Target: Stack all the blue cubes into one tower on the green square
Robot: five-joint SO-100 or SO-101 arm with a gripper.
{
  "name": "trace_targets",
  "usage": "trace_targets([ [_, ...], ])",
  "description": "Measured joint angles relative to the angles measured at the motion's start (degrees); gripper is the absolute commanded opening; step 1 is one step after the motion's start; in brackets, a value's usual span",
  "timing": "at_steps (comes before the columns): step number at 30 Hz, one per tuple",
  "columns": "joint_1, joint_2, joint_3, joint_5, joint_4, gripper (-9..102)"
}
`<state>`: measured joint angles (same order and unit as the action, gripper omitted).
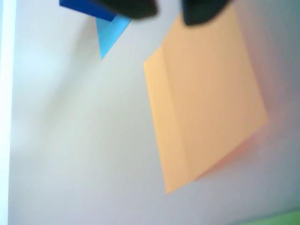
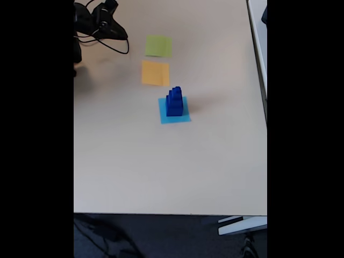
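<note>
Here blue cubes (image 2: pixel 173 102) stand stacked on light blue square (image 2: pixel 174 116)

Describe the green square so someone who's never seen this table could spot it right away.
In the fixed view, start from the beige table and find the line of three flat paper squares. The green square is the farthest one, beyond the orange square. It is yellow-green and bare, whereas the light blue square carries the blue cubes.

Open tabletop (image 2: pixel 134 161) all round, the blue cubes (image 2: pixel 173 102) stacked on the light blue square (image 2: pixel 177 118) the lone upright obstacle.
</note>
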<state>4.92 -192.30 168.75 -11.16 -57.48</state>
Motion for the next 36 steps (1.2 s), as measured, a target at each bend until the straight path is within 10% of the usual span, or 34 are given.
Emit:
trace_targets([
  [36,-12.6,22.2,-13.8,-55.2,-5.6,4],
])
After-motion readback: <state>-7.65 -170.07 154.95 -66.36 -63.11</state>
